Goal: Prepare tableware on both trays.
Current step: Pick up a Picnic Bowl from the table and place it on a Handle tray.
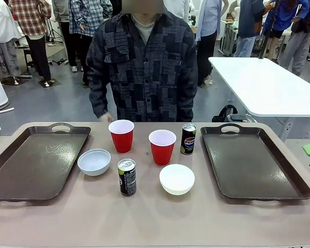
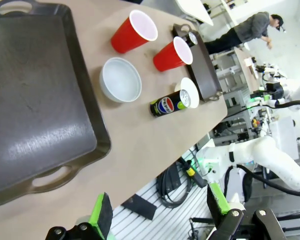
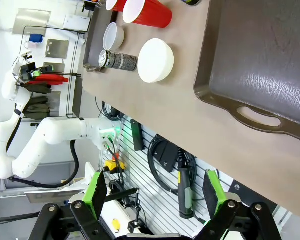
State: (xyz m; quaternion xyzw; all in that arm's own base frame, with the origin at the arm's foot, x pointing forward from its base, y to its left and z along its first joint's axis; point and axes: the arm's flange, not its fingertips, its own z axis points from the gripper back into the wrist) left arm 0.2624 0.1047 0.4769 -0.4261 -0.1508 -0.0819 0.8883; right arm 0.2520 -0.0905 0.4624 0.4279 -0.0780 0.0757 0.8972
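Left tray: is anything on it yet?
Nothing: the left tray shows bare, with scuffs and glare, in front and left wrist views. The nearest bowl sits beside it on the table. Whatever lies beneath the tray is covered.

**Cropped and covered parts**

In the front view the left tray (image 1: 20, 165) is cropped at its near corner by the picture's edge. In the left wrist view the far bowl (image 2: 191, 86) is partly covered by the Pepsi can (image 2: 166, 106). In the right wrist view the right tray (image 3: 270, 60) and a red cup (image 3: 150, 14) are cut by the top edge.
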